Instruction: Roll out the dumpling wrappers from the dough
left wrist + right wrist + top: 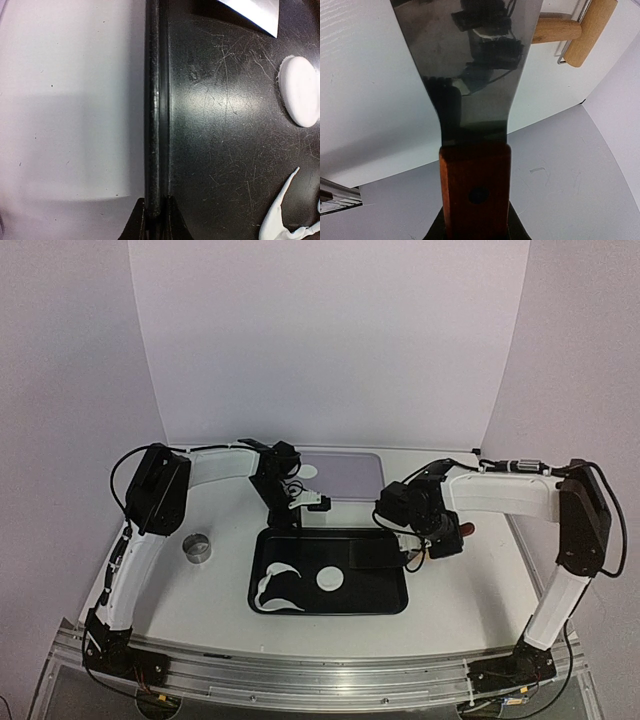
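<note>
- the left jaws are clamped shut on the far rim of the black tray (156, 125), likely to stop it sliding on the worktop
- the right jaws grip the wooden handle of a scraper (475, 100), its blade over the tray's right end, probably to lift dough
- one dumpling wrapper (328, 580) lies mid-tray
- curved dough scraps (272, 227) lie inside the tray's left end
</note>
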`<action>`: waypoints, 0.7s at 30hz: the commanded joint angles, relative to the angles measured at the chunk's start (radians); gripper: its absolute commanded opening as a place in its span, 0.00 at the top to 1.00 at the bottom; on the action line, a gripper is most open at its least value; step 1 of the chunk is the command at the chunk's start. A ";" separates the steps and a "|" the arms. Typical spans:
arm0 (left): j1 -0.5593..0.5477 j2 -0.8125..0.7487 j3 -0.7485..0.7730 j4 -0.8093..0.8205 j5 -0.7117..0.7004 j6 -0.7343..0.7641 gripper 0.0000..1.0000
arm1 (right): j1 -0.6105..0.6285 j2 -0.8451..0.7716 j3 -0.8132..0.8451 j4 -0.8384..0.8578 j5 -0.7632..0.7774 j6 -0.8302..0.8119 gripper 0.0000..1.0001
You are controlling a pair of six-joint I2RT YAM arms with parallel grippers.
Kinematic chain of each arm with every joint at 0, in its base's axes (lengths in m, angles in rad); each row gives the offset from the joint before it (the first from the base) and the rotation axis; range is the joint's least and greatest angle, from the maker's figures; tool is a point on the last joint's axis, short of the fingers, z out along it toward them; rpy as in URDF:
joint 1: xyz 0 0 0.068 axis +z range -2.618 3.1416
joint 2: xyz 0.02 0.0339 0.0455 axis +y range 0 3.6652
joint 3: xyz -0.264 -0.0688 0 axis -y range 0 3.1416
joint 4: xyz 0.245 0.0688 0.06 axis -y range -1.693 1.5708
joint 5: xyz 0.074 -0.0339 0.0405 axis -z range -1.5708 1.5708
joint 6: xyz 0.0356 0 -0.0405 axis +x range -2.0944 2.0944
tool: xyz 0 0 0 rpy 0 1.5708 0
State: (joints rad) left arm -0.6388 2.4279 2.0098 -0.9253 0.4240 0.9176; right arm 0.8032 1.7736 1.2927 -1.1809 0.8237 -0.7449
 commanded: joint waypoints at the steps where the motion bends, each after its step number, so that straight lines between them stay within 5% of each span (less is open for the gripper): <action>1: -0.016 0.047 0.029 0.108 -0.093 0.054 1.00 | -0.001 0.038 0.035 -0.019 -0.021 0.029 1.00; 21: -0.016 0.048 0.031 0.110 -0.092 0.054 1.00 | 0.036 0.052 0.024 -0.043 -0.150 0.038 1.00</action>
State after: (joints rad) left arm -0.6388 2.4279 2.0098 -0.9253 0.4240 0.9180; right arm 0.8275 1.8381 1.3388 -1.1693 0.7323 -0.6964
